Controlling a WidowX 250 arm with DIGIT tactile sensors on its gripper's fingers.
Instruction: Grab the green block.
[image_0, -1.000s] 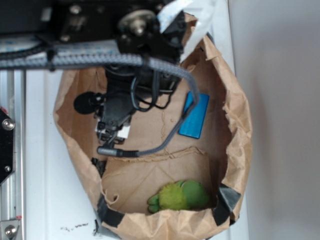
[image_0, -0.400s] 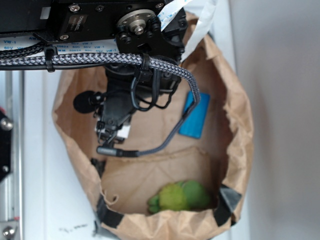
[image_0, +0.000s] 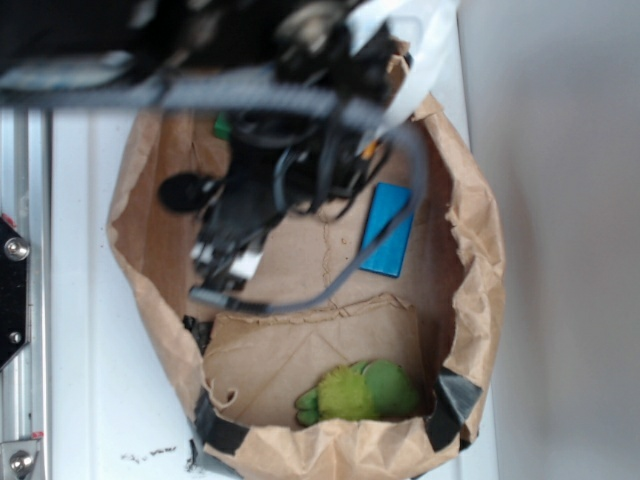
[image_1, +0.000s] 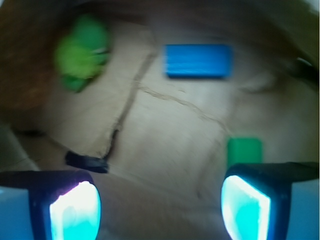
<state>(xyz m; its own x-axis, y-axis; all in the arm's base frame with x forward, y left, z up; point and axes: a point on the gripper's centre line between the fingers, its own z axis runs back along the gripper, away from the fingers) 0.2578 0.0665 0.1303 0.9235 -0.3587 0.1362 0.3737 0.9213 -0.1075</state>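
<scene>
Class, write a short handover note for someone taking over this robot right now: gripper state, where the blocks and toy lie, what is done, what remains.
Gripper: open, empty, inside the paper bag.
Green block: flat on the bag floor, just beyond one fingertip in the wrist view, not between the fingers; barely visible in the exterior view.
Blue block and plush toy: farther off, both untouched.
Done: gripper brought near the green block.
Left: centre over the green block, close, lift.
</scene>
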